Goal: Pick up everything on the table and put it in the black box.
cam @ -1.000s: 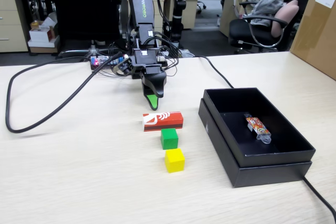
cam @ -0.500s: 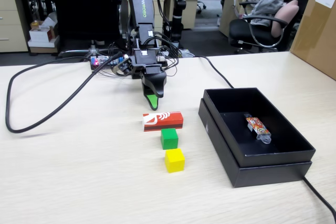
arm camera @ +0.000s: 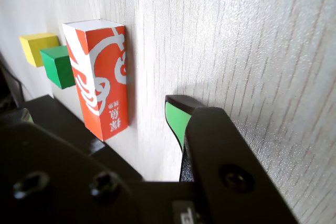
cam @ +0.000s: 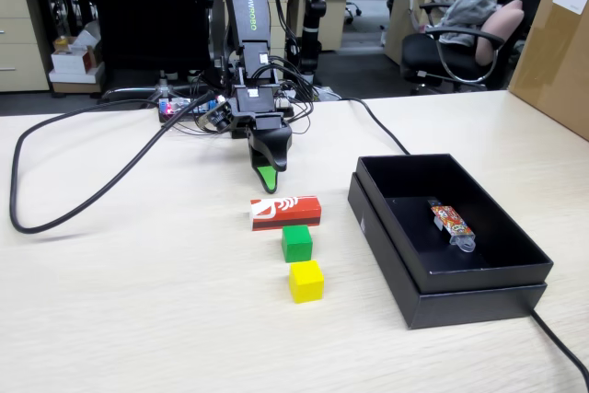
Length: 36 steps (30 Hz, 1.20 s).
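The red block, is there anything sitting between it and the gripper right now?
Nothing visible. In the fixed view the gripper hangs just behind the red block, with only bare table between them. The green cube and yellow cube lie on the block's far side from the gripper.

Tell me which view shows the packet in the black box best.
The fixed view. There the packet lies in full sight on the floor of the black box, orange pattern and clear wrapper visible. The wrist view shows nothing of the packet, only part of the box, the red block, two cubes and tabletop.
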Each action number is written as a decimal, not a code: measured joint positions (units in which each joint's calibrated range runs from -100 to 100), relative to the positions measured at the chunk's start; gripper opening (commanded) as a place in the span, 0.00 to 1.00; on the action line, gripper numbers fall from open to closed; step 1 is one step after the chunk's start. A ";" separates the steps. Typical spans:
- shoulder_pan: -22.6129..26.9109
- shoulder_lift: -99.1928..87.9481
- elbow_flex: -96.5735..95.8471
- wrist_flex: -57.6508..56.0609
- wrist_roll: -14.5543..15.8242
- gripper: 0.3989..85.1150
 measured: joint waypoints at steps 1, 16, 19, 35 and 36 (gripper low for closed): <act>0.00 0.00 0.00 0.00 0.00 0.57; 0.49 -1.39 -1.64 0.99 0.00 0.57; 0.63 -1.52 -1.74 0.99 0.00 0.58; 1.07 -1.39 27.67 -43.50 2.69 0.56; 1.76 -1.39 33.42 -51.81 3.52 0.56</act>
